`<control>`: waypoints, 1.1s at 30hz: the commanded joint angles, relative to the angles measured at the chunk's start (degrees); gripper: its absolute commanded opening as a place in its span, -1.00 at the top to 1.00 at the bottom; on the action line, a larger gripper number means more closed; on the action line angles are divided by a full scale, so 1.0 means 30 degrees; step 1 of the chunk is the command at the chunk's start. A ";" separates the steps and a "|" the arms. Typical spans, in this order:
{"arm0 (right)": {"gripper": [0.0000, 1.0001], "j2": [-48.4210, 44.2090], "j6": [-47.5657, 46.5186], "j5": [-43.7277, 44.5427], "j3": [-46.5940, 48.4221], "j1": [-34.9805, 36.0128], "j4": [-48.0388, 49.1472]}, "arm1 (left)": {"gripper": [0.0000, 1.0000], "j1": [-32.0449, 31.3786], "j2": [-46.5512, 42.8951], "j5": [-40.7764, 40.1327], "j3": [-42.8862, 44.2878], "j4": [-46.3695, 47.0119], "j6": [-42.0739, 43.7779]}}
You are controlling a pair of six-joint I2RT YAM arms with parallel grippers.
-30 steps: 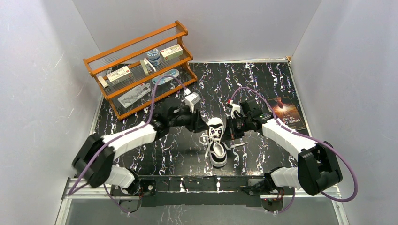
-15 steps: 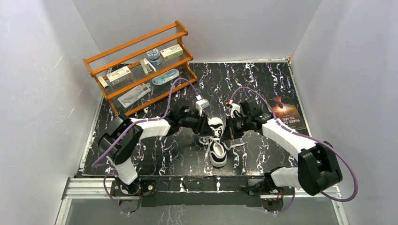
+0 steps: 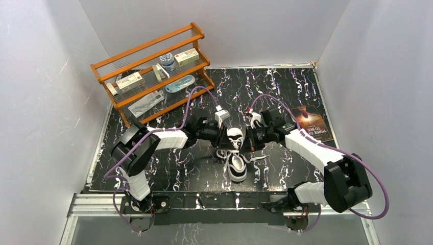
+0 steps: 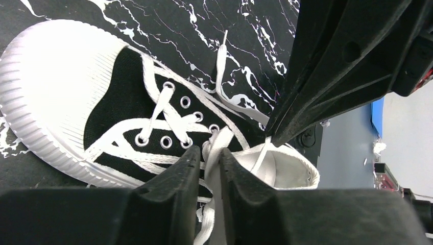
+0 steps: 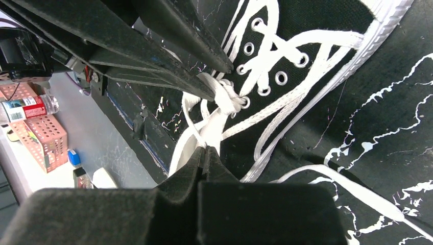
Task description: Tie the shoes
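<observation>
A black sneaker (image 3: 236, 153) with white laces (image 4: 159, 105) is seen at the centre of the marbled table (image 3: 286, 87). The left gripper (image 4: 209, 166) is closing on a lace strand. The right gripper (image 5: 205, 152) appears clamped on another, though the contact is partly hidden.

Twin arms in one livery: white shells on the long links, black housings at every joint. The left arm (image 3: 163, 139) and the right arm (image 3: 309, 147) each carry a purple cable, the left cable (image 3: 185, 104) and the right cable (image 3: 377, 179), arching clear of the shells. Bulky black shoulder blocks (image 3: 347, 185) sit above black bases (image 3: 153, 203) on a metal rail. A small white camera box (image 3: 221, 115) tops each wrist. The left gripper (image 4: 209, 155) has thick matte-black fingers (image 4: 168, 196) with bevelled tips. The right gripper (image 5: 205, 150) shows the same dull black plastic, its fingers (image 5: 178, 178) tapering to a blunt wedge.
</observation>
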 commanded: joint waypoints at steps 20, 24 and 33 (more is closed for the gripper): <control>1.00 0.1473 0.2394 -0.0124 -0.0272 0.0057 0.3296 | 1.00 -0.0134 -0.2380 0.0042 -0.0503 0.1551 -0.0900; 1.00 0.1331 0.4018 -0.0248 -0.0787 0.0057 0.4701 | 1.00 -0.0118 -0.2344 -0.0002 -0.0621 0.1569 -0.1081; 1.00 -0.0657 1.0413 0.1531 -0.3948 0.0199 0.9931 | 1.00 -0.0273 -0.2602 -0.0096 -0.1120 0.1631 -0.1091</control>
